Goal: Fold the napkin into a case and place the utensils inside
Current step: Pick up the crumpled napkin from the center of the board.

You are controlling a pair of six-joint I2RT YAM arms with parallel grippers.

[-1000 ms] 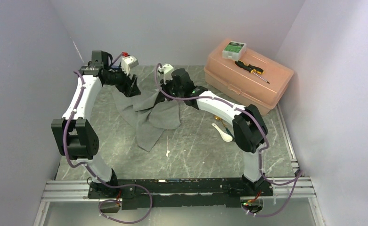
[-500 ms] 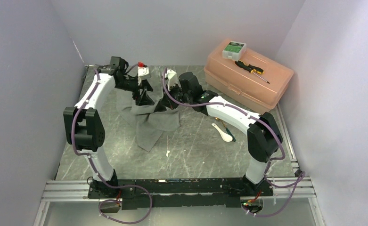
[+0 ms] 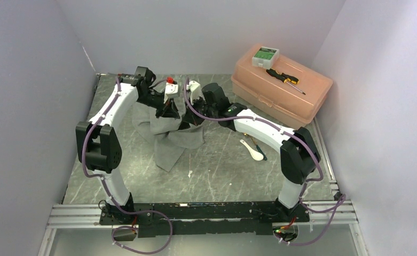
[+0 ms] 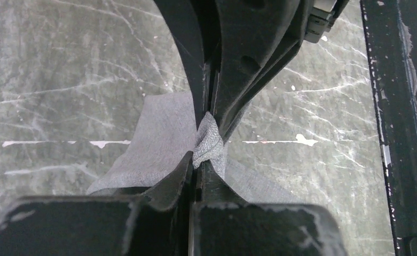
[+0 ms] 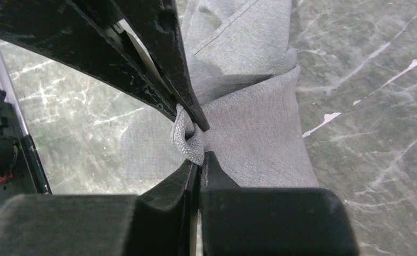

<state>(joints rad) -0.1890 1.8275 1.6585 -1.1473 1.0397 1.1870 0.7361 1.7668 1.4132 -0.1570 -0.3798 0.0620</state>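
Top external: the grey napkin (image 3: 174, 140) lies crumpled mid-table, its far part raised where both arms meet. The white spoon (image 3: 253, 150) lies to its right, well apart. Left wrist: the left gripper (image 4: 209, 144) pinches a napkin fold. Right wrist: the right gripper (image 5: 194, 144) clamps a bunched fold.

Pale lilac walls (image 3: 195, 32), grey marbled tabletop (image 3: 222, 170)
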